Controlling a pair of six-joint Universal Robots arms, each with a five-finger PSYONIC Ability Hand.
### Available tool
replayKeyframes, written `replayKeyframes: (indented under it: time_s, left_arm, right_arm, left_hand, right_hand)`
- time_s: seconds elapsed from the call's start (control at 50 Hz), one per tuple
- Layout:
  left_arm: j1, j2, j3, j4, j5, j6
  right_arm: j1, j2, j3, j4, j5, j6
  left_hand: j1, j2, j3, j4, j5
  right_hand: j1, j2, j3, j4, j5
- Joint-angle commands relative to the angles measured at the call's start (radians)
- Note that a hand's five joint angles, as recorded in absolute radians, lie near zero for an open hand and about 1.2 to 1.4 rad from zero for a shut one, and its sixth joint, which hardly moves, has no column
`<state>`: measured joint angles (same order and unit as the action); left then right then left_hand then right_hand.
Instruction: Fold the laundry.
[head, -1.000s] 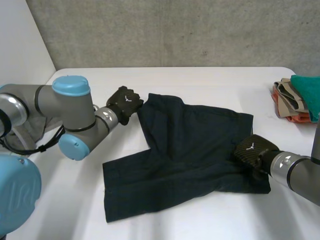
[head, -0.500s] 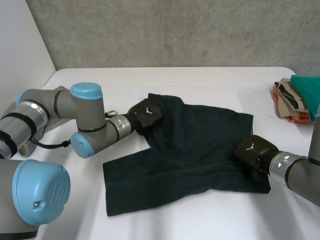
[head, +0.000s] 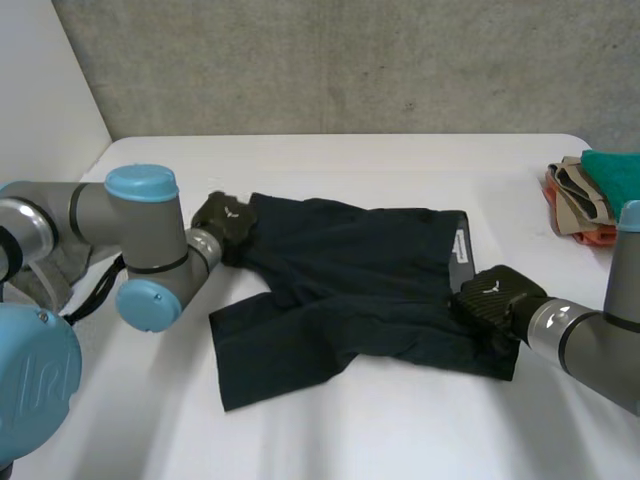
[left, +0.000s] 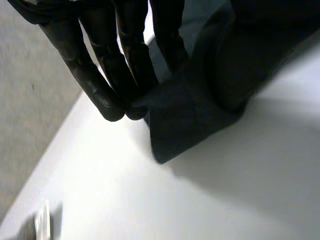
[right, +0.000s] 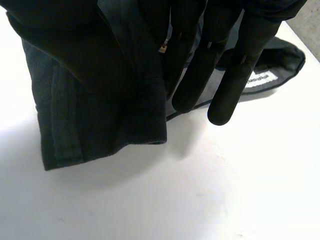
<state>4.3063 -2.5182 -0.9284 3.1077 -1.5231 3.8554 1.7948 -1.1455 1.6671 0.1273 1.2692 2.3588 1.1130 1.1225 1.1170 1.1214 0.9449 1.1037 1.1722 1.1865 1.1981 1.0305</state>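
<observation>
The white desk (head: 400, 440) carries a pair of dark shorts (head: 350, 290), spread mostly flat near its middle, with bare desk showing all around them. A small white label (head: 461, 245) shows on the shorts' edge on the robot's right. Well apart from the shorts on that same side, a pile of folded clothes (head: 590, 200) in teal, beige and orange sits at the desk's edge.

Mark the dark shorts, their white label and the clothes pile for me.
dark shorts (head: 340, 290): head view, middle of the fabric.
white label (head: 461, 246): head view, centre of the tag at the waistband.
clothes pile (head: 612, 185): head view, teal top garment.
</observation>
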Motion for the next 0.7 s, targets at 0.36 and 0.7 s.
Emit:
replayKeyframes:
  time_s: [0.36,0.7]
  left_arm:
    - [0.026,0.21,-0.17,-0.064,0.049,-0.178]
    - [0.053,0.045,-0.055,-0.083,0.077,-0.093]
  right_arm:
    - [0.054,-0.002,-0.004,-0.031,0.048,0.027]
    - [0.055,0.004,-0.004,-0.038,0.052,0.02]
  left_hand:
    - [-0.492,-0.501,-0.495,-0.5,-0.498]
    - [0.283,0.274,0.279,0.275,0.277]
  right_hand:
    - [0.293,0.224,0.21,0.198,0.191]
    - [0.293,0.224,0.21,0.198,0.191]
